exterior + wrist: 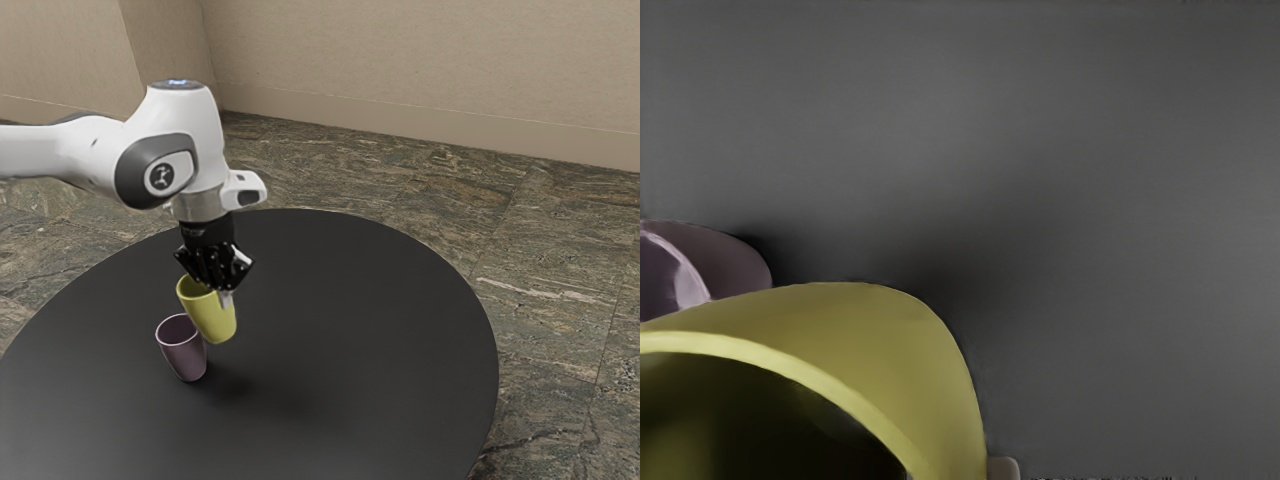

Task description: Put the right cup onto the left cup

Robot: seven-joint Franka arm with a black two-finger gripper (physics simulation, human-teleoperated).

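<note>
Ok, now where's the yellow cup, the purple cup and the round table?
Yellow cup (213, 318): exterior view, on its outer side.
Purple cup (187, 362): exterior view, on its outer side, below the rim.
Round table (385, 330): exterior view, on its bare top.

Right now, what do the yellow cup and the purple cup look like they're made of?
The yellow cup looks like satin plastic or ceramic: smooth, evenly coloured, softly shaded. The purple cup could be glazed ceramic or shiny plastic, given the pale sheen inside its rim.
</note>
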